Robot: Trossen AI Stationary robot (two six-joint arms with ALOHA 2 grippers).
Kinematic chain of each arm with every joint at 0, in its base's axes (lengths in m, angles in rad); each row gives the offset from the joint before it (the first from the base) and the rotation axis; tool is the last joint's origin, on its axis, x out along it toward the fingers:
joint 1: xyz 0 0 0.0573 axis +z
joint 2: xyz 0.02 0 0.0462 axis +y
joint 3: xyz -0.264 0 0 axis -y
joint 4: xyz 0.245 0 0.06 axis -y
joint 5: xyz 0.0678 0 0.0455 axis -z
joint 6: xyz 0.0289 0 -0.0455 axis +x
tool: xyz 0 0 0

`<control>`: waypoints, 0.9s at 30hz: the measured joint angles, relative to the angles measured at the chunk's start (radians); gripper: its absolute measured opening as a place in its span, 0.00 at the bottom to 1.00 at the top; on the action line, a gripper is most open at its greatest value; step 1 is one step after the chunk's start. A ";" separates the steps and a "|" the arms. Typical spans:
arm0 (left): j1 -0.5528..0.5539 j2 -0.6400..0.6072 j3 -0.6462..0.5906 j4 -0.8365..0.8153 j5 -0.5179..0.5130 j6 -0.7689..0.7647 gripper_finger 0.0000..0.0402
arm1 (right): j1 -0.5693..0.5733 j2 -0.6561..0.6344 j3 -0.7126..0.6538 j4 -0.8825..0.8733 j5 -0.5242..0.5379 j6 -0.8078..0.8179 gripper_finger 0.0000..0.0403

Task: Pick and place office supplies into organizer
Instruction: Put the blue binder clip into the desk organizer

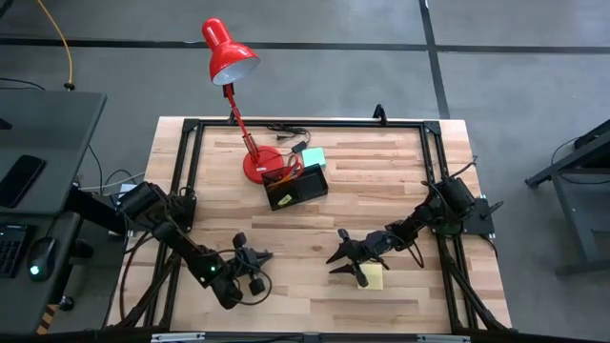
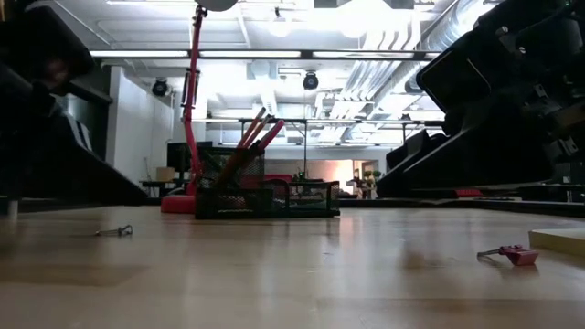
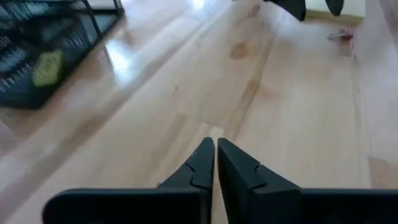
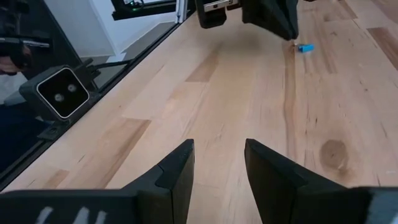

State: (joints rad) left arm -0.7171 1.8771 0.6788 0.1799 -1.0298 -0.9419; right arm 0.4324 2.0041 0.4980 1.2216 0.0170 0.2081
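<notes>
The black mesh organizer stands at the table's far middle, beside the lamp's base. Orange pencils and red scissor handles stick up out of it, and a yellow-green piece shows through its wall. A teal pad lies just behind it. A yellow sticky-note pad lies flat near the front, right beside my right gripper, which is open and has nothing between its fingers. My left gripper is low over bare wood at the front left, shut and holding nothing.
A small pink clip lies next to the yellow pad. A small blue clip lies by my left gripper. The red desk lamp and its black cable stand at the back. A black frame rims the table.
</notes>
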 joint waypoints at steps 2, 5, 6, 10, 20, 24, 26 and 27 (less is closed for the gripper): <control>0.003 0.000 0.000 0.001 0.005 -0.007 0.07 | 0.000 0.000 0.000 -0.002 -0.001 0.000 0.33; 0.003 -0.002 0.001 -0.033 0.003 -0.005 0.15 | 0.000 0.000 0.000 -0.002 -0.009 0.002 0.33; 0.003 -0.002 0.001 -0.049 0.010 -0.003 0.18 | 0.000 0.000 0.000 -0.002 -0.010 0.001 0.33; 0.003 0.002 0.002 -0.140 0.111 -0.010 0.32 | 0.000 0.000 0.000 -0.002 -0.010 0.001 0.33; -0.030 0.002 0.002 -0.183 0.058 0.010 0.55 | 0.000 0.000 0.000 -0.006 -0.030 0.009 0.33; -0.032 0.002 0.023 -0.160 0.066 0.096 0.57 | 0.000 0.000 0.000 -0.006 -0.034 0.001 0.33; -0.031 0.002 0.032 -0.183 0.073 0.108 0.58 | 0.000 0.000 0.000 -0.007 -0.034 0.001 0.33; -0.031 0.002 0.031 -0.199 0.074 0.099 0.58 | 0.000 0.000 0.000 -0.007 -0.034 0.001 0.33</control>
State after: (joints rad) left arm -0.7483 1.8786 0.7098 -0.0196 -0.9561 -0.8429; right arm 0.4324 2.0041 0.4980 1.2149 -0.0166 0.2089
